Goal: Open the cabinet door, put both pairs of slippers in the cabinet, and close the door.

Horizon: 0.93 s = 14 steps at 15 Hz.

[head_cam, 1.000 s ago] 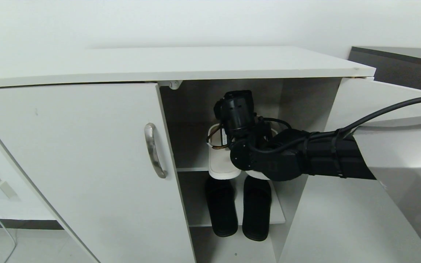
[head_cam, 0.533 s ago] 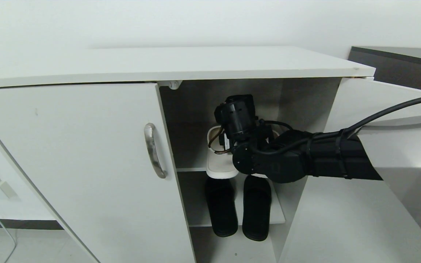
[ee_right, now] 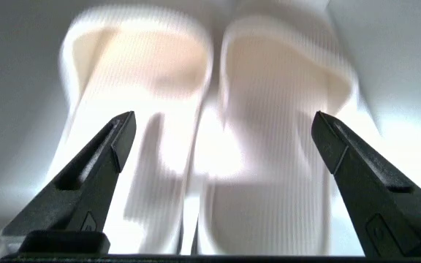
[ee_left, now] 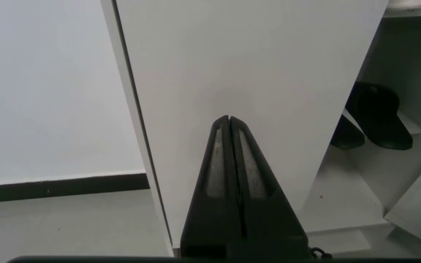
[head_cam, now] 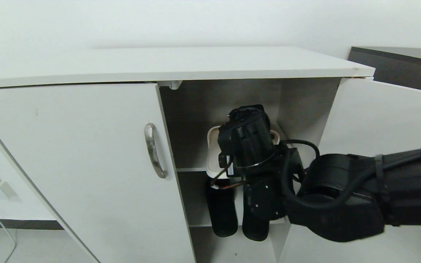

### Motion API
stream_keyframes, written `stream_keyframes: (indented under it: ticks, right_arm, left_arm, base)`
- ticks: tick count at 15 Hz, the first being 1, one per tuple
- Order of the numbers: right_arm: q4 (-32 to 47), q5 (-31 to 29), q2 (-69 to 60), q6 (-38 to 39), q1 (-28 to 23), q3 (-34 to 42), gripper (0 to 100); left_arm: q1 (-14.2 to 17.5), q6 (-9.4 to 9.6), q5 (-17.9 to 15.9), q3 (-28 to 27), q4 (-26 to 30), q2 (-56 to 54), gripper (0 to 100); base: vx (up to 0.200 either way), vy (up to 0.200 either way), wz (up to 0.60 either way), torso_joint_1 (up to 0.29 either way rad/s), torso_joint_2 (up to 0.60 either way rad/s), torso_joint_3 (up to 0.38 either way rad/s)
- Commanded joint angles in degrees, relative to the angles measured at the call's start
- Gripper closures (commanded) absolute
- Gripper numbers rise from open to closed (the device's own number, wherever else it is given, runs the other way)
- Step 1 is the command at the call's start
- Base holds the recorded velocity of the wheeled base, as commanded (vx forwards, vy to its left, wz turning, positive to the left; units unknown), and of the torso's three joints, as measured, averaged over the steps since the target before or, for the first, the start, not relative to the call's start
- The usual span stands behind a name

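White cabinet shelf point(head_cam: 192, 169) bears ribbed cream foam slippers point(ee_right: 269, 146), probably light and soft; best pinched at their inner edges. Right pincer point(ee_right: 223, 120) gapes released; left pincer point(ee_left: 229, 124) is clenched empty.

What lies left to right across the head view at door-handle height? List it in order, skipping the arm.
closed left door → metal handle → white slippers → open right door

Inside cabinet point(head_cam: 195, 64) — upper slipper pair point(head_cam: 213, 155) directly above lower slipper pair point(head_cam: 221, 213).
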Motion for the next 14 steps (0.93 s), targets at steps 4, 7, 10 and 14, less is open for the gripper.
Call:
stream_keyframes:
  ticks: [4,7,10,14]
  right_arm:
    - [-15.30,0.79,-7.87,-1.46,3.15,17.32,100]
    - [-15.92,0.97,-7.52,-1.90,3.76,18.55,100]
    - [-15.92,0.88,-7.52,-1.99,4.03,18.72,100]
    - [-15.92,0.88,-6.64,-1.99,3.94,18.64,100]
  left_arm:
    - [0.00,-0.01,-0.02,-0.09,-0.01,0.07,100]
    - [0.00,-0.01,-0.02,0.00,-0.01,0.07,100]
    - [0.00,-0.01,-0.02,0.00,-0.01,0.07,100]
    - [0.00,-0.01,-0.02,0.00,-0.01,0.07,100]
  base:
    - [0.000,0.000,0.00,0.000,0.00,0.000]
    - [0.000,0.000,0.00,0.000,0.00,0.000]
    - [0.000,0.000,0.00,0.000,0.00,0.000]
    - [0.000,0.000,0.00,0.000,0.00,0.000]
